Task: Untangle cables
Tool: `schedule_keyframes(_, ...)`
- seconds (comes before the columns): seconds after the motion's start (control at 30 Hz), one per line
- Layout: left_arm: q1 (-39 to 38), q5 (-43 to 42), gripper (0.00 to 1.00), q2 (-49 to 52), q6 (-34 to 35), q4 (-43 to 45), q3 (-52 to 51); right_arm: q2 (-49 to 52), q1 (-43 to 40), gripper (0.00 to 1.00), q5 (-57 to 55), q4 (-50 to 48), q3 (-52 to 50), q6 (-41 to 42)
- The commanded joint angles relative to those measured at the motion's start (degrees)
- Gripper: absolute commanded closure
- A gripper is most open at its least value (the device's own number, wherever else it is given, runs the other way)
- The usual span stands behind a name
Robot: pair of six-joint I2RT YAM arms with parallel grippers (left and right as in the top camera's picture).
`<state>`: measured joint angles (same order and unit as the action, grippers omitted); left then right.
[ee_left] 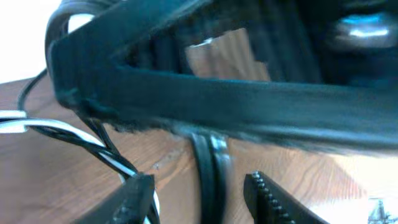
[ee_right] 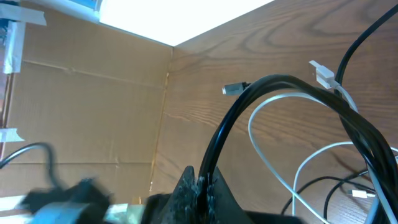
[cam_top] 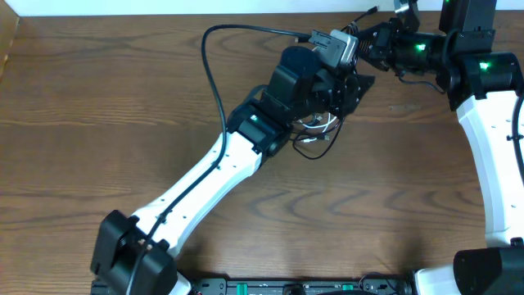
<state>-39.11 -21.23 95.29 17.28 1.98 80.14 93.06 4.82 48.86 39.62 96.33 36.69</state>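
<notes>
Mostly the wooden desk [cam_top: 106,106] is bare grain. A brown cardboard wall [ee_right: 87,99] stands along its left edge in the right wrist view. A thick black wire [cam_top: 214,90] loops from the left arm [cam_top: 205,172] up toward the top of the overhead view. The cables [cam_top: 315,135] hang in a small tangle above the desk's middle, toward the back. From above they are largely covered by the left arm's wrist, with only a few loops showing just beneath it. In the left wrist view a broad, blurred black body crosses the upper picture and hides much of the desk behind it.

The right end effector [ee_right: 202,186] is closed tight on the black cable [ee_right: 280,81], which arches up from the pinch and runs off to the right. A white cable [ee_right: 261,121] loops under that arch. A silver plug [ee_right: 233,89] shows beside the arch's left flank and a white plug [ee_right: 322,73] near its top.

The left end effector [ee_left: 202,196] stands moderately wide. A dark cord runs down between its toothed fingertips [ee_left: 273,199], and whether it touches either one I cannot tell. Black and white strands cross just to the left.

The left arm reaches diagonally from the near left corner to the tangle. The right arm [cam_top: 491,156] rises along the right edge, then bends left across the back, so the two wrists sit near each other.
</notes>
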Motion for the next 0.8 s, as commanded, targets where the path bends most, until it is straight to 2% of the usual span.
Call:
schedule_keyframes(0.0,-0.1,1.4,0.69,0.3,0.6,1.6,0.7,-0.1,0.1,0.99,2.3,-0.2,0.3,0.5)
schedule_keyframes(0.07,-0.1,1.5,0.75,0.3,0.6,1.5,0.7,-0.1,0.1,0.99,2.3,-0.2,0.3,0.5)
schedule_keyframes(0.13,-0.1,1.4,0.92,0.4,0.5,1.1,0.7,-0.1,0.0,0.99,2.0,-0.3,0.3,0.5)
schedule_keyframes(0.27,0.0,0.2,0.93,0.2,0.3,-0.3,0.7,-0.1,-0.9,0.99,-3.2,-0.2,0.3,0.1)
schedule_keyframes(0.4,2.8,-11.3,0.93,-1.3,0.4,-5.1,0.7,-0.1,-4.2,0.61,-9.8,0.2,0.3,-1.8)
schedule_keyframes(0.43,4.0,-15.0,0.92,-1.6,0.4,-6.1,0.7,-0.1,-4.8,0.59,-10.8,0.5,0.3,-3.0)
schedule_keyframes(0.5,8.2,-27.1,0.93,-2.1,0.6,-8.0,0.7,-0.1,-6.3,0.58,-13.2,2.9,0.3,-6.6)
schedule_keyframes(0.6,12.6,-38.3,0.93,-2.1,1.0,-8.0,0.7,-0.1,-6.2,0.59,-14.5,7.7,0.3,-13.6)
schedule_keyframes(0.67,14.6,-41.6,0.93,-2.1,1.3,-8.0,0.7,0.0,-5.7,0.62,-14.5,11.1,0.3,-18.0)
schedule_keyframes(0.77,15.9,-42.2,0.93,-2.1,3.0,-7.8,0.7,0.6,-3.5,0.67,-14.5,15.8,0.3,-25.7)
